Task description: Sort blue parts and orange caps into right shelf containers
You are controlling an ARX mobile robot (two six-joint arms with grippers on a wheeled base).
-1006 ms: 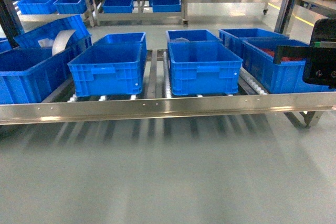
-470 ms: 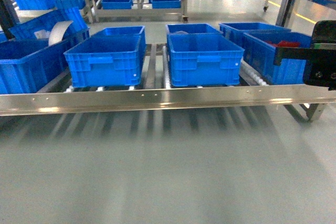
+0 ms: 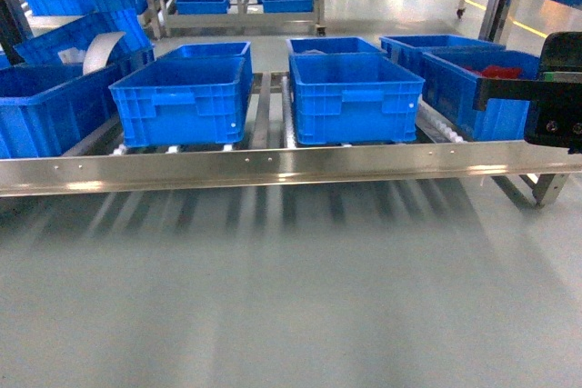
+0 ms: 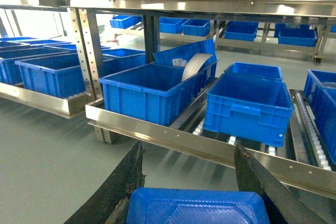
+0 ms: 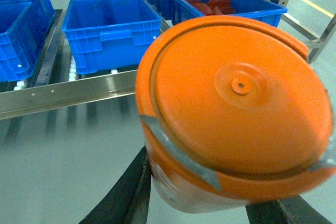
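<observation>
1. The orange cap (image 5: 236, 114), smooth, round, moulded plastic with a dimpled top, sits clamped in the right pincer (image 5: 210, 203), short of the shelf rail (image 3: 273, 168).
2. The left pincer (image 4: 191, 182) grips a textured blue part (image 4: 194, 208).
3. Neither is delivered; the right shelf containers (image 3: 473, 88), ribbed blue crates at the shelf's right end, already hold red pieces.

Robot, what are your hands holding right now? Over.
Right gripper shut on round orange cap. Left gripper holding flat blue plastic part. Blue plastic crates ahead on steel shelf rail; nothing blocking.
</observation>
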